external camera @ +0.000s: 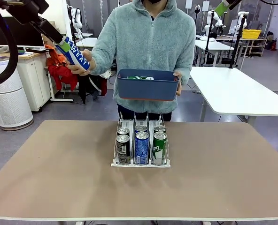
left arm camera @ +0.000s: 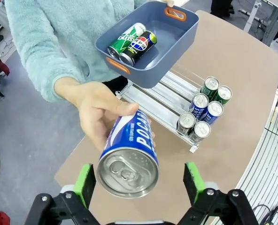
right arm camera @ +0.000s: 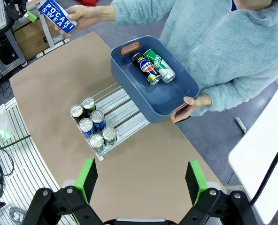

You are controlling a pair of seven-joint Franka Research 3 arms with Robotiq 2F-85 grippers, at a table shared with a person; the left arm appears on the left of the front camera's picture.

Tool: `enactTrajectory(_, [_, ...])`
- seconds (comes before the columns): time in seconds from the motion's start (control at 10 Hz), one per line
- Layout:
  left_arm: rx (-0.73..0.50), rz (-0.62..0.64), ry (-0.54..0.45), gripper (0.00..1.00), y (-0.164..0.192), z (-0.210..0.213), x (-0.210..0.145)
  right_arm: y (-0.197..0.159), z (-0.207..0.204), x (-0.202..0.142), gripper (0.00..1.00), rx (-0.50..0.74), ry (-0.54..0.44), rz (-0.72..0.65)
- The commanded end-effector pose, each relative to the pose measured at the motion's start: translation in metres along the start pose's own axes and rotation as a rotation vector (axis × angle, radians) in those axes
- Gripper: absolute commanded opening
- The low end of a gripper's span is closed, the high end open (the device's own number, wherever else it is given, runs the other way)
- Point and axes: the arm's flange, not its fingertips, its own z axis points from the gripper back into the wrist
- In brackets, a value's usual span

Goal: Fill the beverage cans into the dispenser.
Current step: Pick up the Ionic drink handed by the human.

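Observation:
A person's hand point(left arm camera: 94, 105) holds a blue-and-white can point(left arm camera: 128, 161) out between the fingers of my left gripper point(left arm camera: 139, 168). That gripper is open, and its green pads point(left arm camera: 86, 180) stand apart from the can on both sides. From the front, the can point(external camera: 77, 52) is high at the far left. The person's other hand carries a dark blue tub point(external camera: 148, 89) holding a green can point(right arm camera: 160, 65) and a black Pepsi can point(right arm camera: 146, 68). The dispenser point(external camera: 141, 121) sits mid-table with several cans, black point(external camera: 123, 149), blue point(external camera: 142, 148) and green point(external camera: 159, 148) in front. My right gripper point(right arm camera: 141, 177) hangs open high above the table.
The brown table point(external camera: 45, 178) has free room on both sides of the dispenser. A white table point(external camera: 237, 93) stands behind at the right. A white air purifier point(external camera: 7, 98) stands on the floor at the left. The person stands at the far edge.

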Motion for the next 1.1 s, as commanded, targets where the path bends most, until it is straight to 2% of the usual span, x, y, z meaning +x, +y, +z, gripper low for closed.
enactTrajectory(0.0, [0.005,-0.010,-0.052,1.00,0.004,-0.011,-0.005,0.001,-0.001,-0.001,1.00,0.000,0.005,0.006])
enactTrajectory(0.7, [-0.032,-0.012,-0.054,1.00,0.013,-0.025,-0.005,0.001,-0.001,-0.001,1.00,0.000,0.005,0.006])
enactTrajectory(0.8, [0.011,0.016,-0.029,1.00,0.009,-0.020,0.002,0.001,-0.001,-0.001,1.00,0.000,0.005,0.006])
enactTrajectory(1.0, [0.006,0.014,-0.026,1.00,0.010,-0.022,0.001,0.001,-0.001,-0.001,1.00,0.000,0.005,0.006])
